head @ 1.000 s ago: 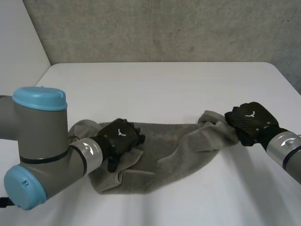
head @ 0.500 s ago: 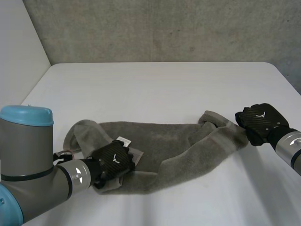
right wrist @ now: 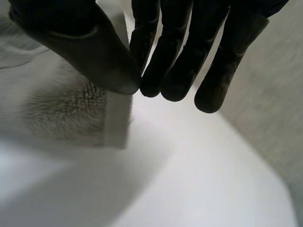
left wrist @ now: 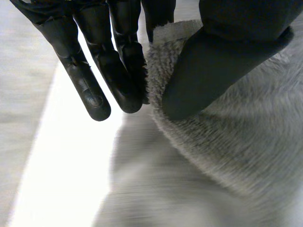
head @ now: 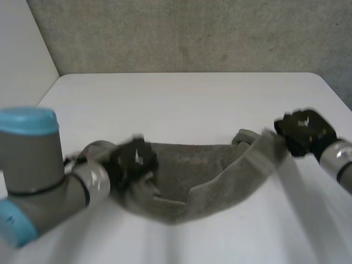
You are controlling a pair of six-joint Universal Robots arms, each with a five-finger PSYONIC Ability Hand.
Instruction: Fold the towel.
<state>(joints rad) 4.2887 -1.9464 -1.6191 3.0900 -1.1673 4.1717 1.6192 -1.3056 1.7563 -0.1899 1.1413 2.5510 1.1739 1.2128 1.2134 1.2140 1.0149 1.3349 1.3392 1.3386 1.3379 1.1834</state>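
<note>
The left hand [head: 133,159] is at the left end of the grey towel [head: 214,170], thumb pressed against straight fingers with the towel's edge pinched between them. The grey towel runs as a crumpled band between both hands across the near half of the white table [head: 181,104], its middle sagging toward the near edge. Neither hand touches the tabletop. The right hand [head: 305,131] is at the towel's right end, thumb tip meeting fingertips and nipping the cloth's edge.

towel [head: 212,170] on table [head: 181,104], nr front edge
</note>
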